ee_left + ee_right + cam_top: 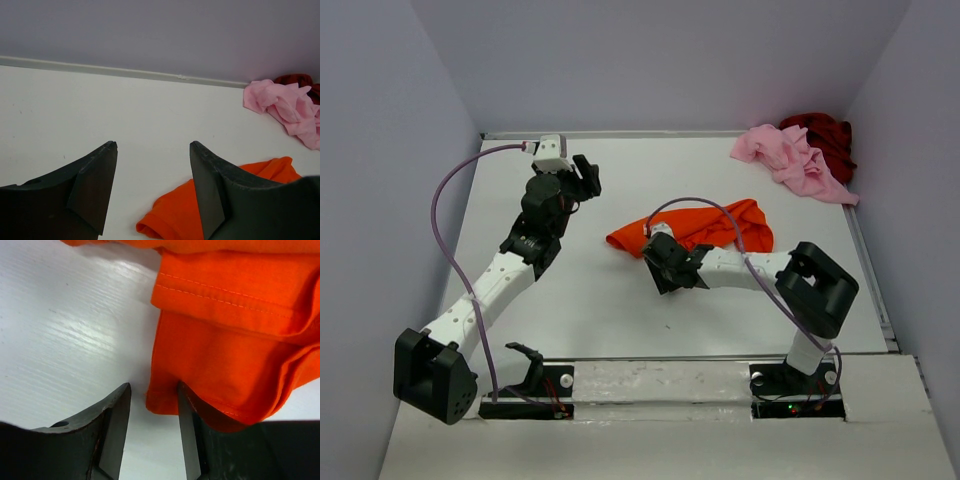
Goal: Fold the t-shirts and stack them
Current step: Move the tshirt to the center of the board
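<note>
Right gripper [153, 390]: low over the table [590, 310] at the near edge of the orange t-shirt [225, 355]. Its jaws are parted by a narrow gap, and a hemmed corner of the cloth sits in that gap against the right-hand finger. It has not clamped anything yet.
Risk at the pinch: only the tip of the corner lies between the fingers. Closing from here could catch just the hem, which may slip out on the lift. It could also trap several bunched layers together, so the shirt would come up as a lump rather than spread.
Orange t-shirt, overall: it lies mid-table, crumpled and doubled over itself, with folds stacked near the gripped corner. Dragging it by one corner would probably twist it further instead of flattening it.
Left gripper [153, 145]: held above bare table beyond and left of the orange shirt, fingers spread wide and holding nothing. It is well clear of the cloth, so a lift by the right arm alone would leave the far side unsupported and trailing.
Pink t-shirt [795, 160]: heaped in the far right corner, unfolded.
Dark red t-shirt [825, 135]: behind the pink one, touching it and partly covered by it. Picking either could pull the other along.
Progress: none of the three looks folded, and no stack exists.
</note>
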